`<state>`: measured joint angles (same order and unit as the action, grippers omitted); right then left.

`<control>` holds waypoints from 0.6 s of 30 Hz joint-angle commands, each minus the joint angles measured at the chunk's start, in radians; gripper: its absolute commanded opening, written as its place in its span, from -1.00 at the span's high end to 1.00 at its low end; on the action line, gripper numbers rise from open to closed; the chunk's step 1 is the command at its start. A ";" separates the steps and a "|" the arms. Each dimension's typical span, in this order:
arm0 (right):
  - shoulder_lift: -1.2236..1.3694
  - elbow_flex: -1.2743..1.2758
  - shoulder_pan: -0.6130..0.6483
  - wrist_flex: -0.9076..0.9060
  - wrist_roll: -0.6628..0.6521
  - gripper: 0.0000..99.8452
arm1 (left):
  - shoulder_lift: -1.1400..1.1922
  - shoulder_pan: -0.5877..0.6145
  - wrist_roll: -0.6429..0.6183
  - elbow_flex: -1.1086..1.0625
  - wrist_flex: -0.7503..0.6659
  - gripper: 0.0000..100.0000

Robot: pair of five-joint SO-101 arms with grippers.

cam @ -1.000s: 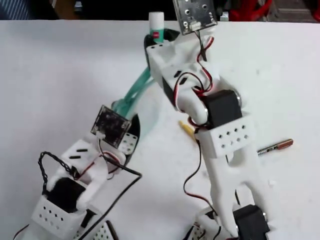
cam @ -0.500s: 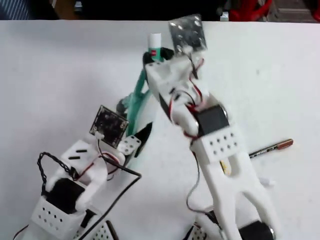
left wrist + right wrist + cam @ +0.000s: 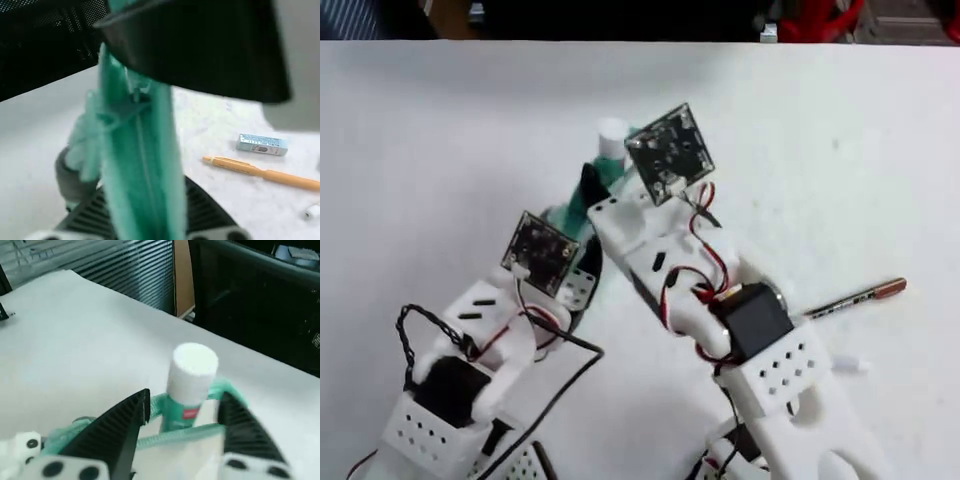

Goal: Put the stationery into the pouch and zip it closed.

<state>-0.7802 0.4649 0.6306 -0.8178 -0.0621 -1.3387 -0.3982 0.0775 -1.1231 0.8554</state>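
Teal pouch [image 3: 140, 165] first: it looks lifted a little off the worktop [image 3: 440, 150], strung between the two arms. The left gripper [image 3: 585, 275] has its fingers clamped on one end of it. At the other end the right gripper [image 3: 184, 395] is open around the glue stick [image 3: 192, 370], white cap up, teal barrel low against the pouch's edge.

Tight spot, this. From where I stand the mouth looks more like a slit than an opening. If the stick goes down off-centre, I'd expect it to catch the fabric and fold the pouch over rather than slide in. The barrel is round and smooth and the fingers stand clear of it, so a push against that edge could send it rolling across the worktop. The pouch is soft, too. A hard shove from the right arm may tug it out of the left fingers, and then nothing keeps it open.

Further out, the pencil [image 3: 260, 172] and the eraser [image 3: 262, 144] lie loose on the worktop beyond the pouch, near each other. A pen [image 3: 860, 297] sits well apart on the right arm's side. All three are waiting, so zipping too early would shut them out.
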 commanded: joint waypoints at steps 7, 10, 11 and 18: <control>-0.002 -0.330 -0.104 -0.217 0.021 0.52 | -0.015 -0.002 -0.009 0.009 -0.008 0.93; 0.008 -0.359 -0.097 -0.171 0.023 0.52 | -0.015 -0.002 -0.009 0.009 -0.008 0.93; 0.016 -0.379 -0.088 -0.150 0.023 0.52 | -0.015 -0.002 -0.009 0.009 -0.008 0.93; 0.242 -0.517 -0.048 -0.193 0.014 0.75 | -0.015 -0.002 -0.009 0.008 -0.008 0.93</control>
<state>-0.6605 0.0430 0.5723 -0.9759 -0.0499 -1.3387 -0.3982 0.0775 -1.1231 0.8554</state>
